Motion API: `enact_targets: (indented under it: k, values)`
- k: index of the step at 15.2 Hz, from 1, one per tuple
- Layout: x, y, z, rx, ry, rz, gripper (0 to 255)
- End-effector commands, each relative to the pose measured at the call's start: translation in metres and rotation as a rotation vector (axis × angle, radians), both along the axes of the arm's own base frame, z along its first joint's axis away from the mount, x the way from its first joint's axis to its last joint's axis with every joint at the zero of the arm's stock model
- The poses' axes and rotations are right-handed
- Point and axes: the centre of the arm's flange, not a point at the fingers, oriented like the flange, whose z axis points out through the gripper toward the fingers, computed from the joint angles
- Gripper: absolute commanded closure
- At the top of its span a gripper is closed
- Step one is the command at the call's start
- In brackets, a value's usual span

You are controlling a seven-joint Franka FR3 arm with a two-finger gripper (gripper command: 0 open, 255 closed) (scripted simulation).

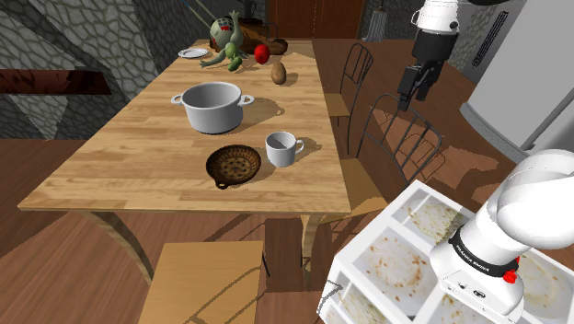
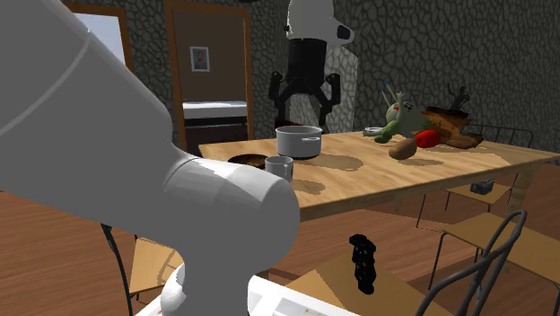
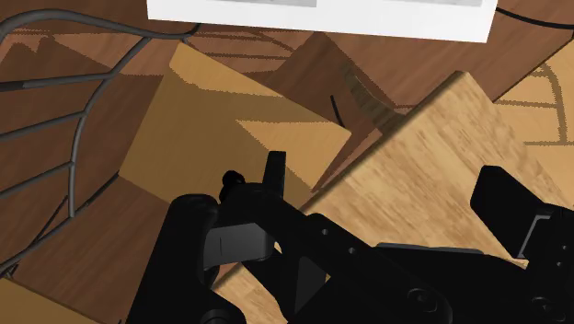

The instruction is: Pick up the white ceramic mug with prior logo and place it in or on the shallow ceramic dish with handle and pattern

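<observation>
Stand [image 1: 405, 267], dish [image 1: 233, 165], then upright mug [image 1: 282, 148], handle toward shoulder view's right.

Grey stone walls [image 1: 55, 46], wood floor [image 1: 55, 267], long wooden table [image 1: 138, 156], wire-backed chairs [image 1: 361, 184].

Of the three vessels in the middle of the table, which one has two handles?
The grey pot, with a handle on each side. The white mug beside it has one handle, and the brown shallow dish has one short handle.
</observation>
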Motion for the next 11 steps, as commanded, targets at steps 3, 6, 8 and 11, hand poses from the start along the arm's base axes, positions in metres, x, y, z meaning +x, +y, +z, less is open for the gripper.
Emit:
enact_targets:
  k: [3,6,8,11]
  values:
    - [0.019,0.017,-0.009,-0.007,0.001,0.003,0]
    - [0.047,0.043,-0.024,-0.018,0.004,0.007,0]
    - [0.066,0.060,-0.034,-0.026,0.005,0.009,0]
    - [0.094,0.086,-0.049,-0.037,0.007,0.013,0]
